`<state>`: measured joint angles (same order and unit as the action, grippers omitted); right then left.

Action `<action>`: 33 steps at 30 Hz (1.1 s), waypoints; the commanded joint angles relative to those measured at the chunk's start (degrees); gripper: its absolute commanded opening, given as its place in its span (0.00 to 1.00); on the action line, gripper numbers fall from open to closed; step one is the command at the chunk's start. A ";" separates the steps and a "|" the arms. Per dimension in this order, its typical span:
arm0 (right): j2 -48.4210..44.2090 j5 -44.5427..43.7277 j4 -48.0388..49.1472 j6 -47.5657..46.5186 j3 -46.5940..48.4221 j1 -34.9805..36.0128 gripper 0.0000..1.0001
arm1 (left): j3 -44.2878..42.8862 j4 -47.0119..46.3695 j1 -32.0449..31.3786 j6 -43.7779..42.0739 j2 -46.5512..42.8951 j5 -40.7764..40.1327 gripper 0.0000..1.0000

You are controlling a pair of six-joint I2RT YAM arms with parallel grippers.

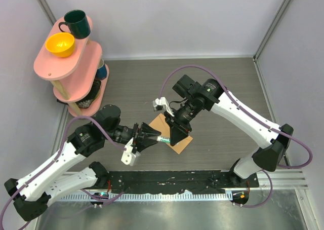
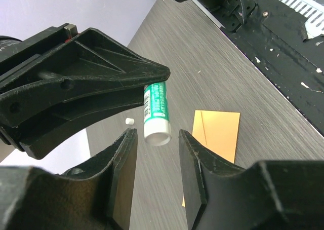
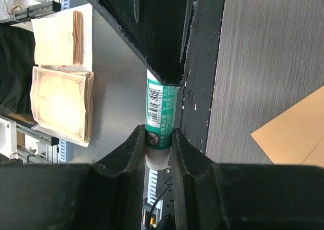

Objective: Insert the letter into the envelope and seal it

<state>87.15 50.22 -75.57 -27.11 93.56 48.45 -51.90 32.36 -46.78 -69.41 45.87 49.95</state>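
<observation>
The tan-brown envelope lies flat on the table under both grippers; it also shows in the left wrist view and the right wrist view. No letter shows on the table. My right gripper is shut on a green-and-white glue stick and holds it above the envelope. My left gripper is open, its jaws on either side of the stick's white end without touching it.
A tiny white bit lies on the table beside the envelope. A pink three-tier shelf with a dark green mug and a yellow bowl stands at the back left. Stacks of cream paper lie beyond the table's near rail.
</observation>
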 commanded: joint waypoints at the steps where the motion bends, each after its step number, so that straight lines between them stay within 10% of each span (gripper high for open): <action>1: 0.12 1.29 -0.28 -0.92 2.51 0.42 0.01 | -0.31 -3.26 -0.24 0.67 -0.07 0.41 0.41; 16: 1.18 2.08 0.25 0.04 4.18 0.42 0.01 | 0.66 -6.07 -0.32 5.15 -0.60 1.20 0.28; 22: 0.91 -0.02 1.12 -0.04 4.96 0.42 0.01 | 1.45 -6.43 -0.41 7.96 -1.65 0.85 0.07; 33: -6.02 -16.62 14.31 -2.84 6.73 1.21 0.01 | 2.33 -19.16 -0.32 33.95 0.19 -4.77 0.00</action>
<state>86.30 40.91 -73.32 -27.31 98.48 49.12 -49.74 21.69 -46.54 -48.90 44.99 45.01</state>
